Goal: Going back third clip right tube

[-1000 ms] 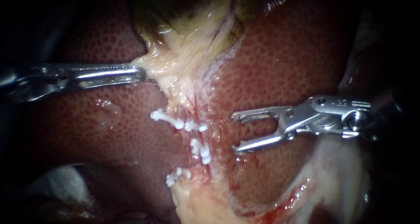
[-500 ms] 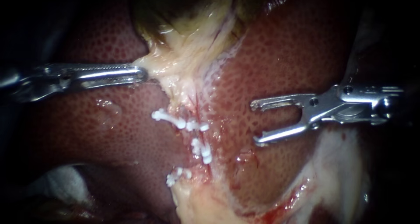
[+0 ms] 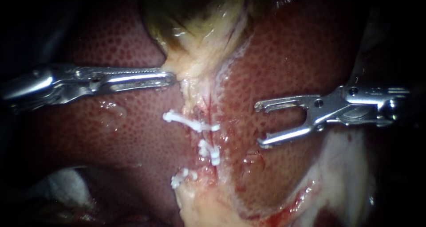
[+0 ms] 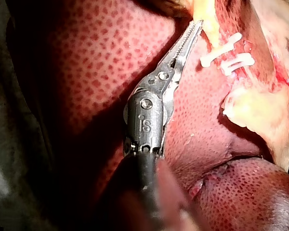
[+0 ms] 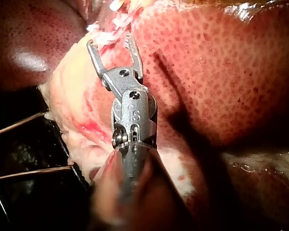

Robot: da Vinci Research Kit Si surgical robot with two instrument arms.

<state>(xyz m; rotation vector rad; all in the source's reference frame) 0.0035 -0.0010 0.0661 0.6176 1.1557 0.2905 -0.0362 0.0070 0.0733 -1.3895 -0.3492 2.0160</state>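
My left instrument (image 3: 171,79) reaches in over the liver (image 3: 293,54), its jaws shut on the pale tissue (image 3: 188,67) just below the gallbladder (image 3: 199,18). A pale tube (image 3: 197,100) runs down from there. It carries three white clips: the upper clip (image 3: 191,123), the middle clip (image 3: 209,150) and the lower clip (image 3: 181,178). My right instrument (image 3: 259,125) hangs to the right of the clips, jaws open and empty, apart from the tube. In the left wrist view the shut jaws of the left instrument (image 4: 195,29) meet pale tissue beside the clips (image 4: 221,49). In the right wrist view the right instrument (image 5: 111,41) gapes just short of the clips (image 5: 111,30).
White gauze (image 3: 62,187) lies at the lower left. Pale fatty tissue (image 3: 341,178) with a bloody edge borders the liver at the lower right. A dark gap with thin rods (image 5: 19,125) shows beside the tissue in the right wrist view.
My right instrument drew back to the right, away from the clips, still open, then held. My left instrument shifted right with the gripped tissue, and the tube and clips shifted with it.
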